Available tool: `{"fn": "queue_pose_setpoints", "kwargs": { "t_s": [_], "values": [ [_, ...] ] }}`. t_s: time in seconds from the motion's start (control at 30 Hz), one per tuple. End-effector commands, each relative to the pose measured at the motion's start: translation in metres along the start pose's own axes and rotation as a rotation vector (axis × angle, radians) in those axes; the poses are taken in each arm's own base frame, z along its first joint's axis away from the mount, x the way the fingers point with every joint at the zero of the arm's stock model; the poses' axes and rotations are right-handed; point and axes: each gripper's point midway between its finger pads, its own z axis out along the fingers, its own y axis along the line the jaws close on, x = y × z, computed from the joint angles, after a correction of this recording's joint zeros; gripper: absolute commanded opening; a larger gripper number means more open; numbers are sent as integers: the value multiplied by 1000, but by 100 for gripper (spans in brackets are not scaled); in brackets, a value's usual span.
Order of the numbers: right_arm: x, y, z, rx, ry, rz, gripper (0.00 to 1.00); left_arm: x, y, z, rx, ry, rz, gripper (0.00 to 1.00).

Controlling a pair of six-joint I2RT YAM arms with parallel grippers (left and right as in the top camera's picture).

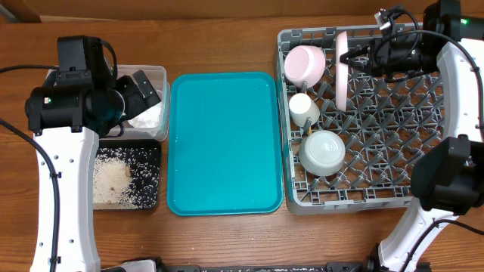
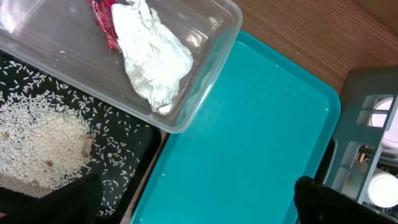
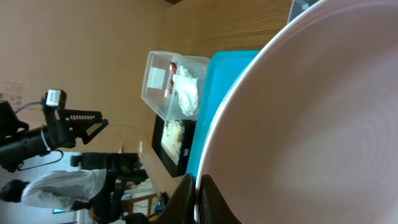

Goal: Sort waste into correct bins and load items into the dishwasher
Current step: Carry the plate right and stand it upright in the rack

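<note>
Plate point(image 1: 342, 69) on edge at the rack's point(image 1: 363, 198) far side: your right hand point(image 1: 354, 54) is clenching its rim; be lowering it straight between pegs point(image 1: 378, 98). Left hand point(image 1: 136, 91) is hanging released.

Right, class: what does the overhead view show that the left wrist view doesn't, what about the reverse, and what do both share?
Only overhead: the right gripper shut on a pink plate standing on edge in the rack. Only left wrist: the red wrapper. Both: the teal tray, the tissue in the clear tub, and the rice in the black tray.
</note>
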Motion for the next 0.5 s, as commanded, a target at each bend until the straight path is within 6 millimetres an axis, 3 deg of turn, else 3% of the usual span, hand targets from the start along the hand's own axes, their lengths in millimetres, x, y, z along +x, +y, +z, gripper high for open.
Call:
{"fn": "queue_pose_setpoints", "kwargs": {
  "t_s": [0.0,0.47],
  "values": [
    [4,-14,-1,45,8,6,4,-3,-6,-8,19,-22,29,100],
    [5,0,-1,-35,1,10,4,-3,-6,-8,19,-22,29,100]
  ]
}}
